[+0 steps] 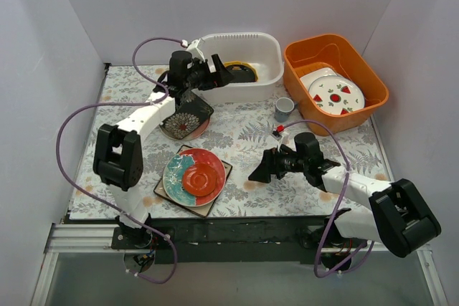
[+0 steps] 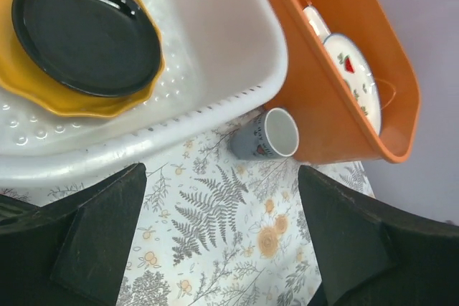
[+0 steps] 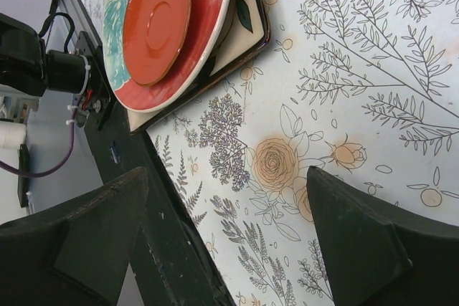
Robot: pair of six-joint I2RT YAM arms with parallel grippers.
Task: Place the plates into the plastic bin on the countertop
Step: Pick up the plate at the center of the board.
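Left claw [image 2: 219,174] beside bin [image 2: 222,41] of plates [image 2: 86,30]

The right gripper [image 3: 228,191] has its two dark fingers [image 3: 79,241] spread wide, and only the countertop [image 3: 373,69], printed with grey ferns and an orange flower, shows between them. Beyond the fingertips, to the left in the scene, lies a stack. A red round plate [image 3: 156,19] sits on a teal-striped round plate [image 3: 211,12], which rests on a cream square plate [image 3: 233,41] with a dark rim and a green leaf mark. The stack lies just beside the black rail [image 3: 176,249] along the near edge of the countertop. A purple cable [image 3: 43,171] loops past the rail.
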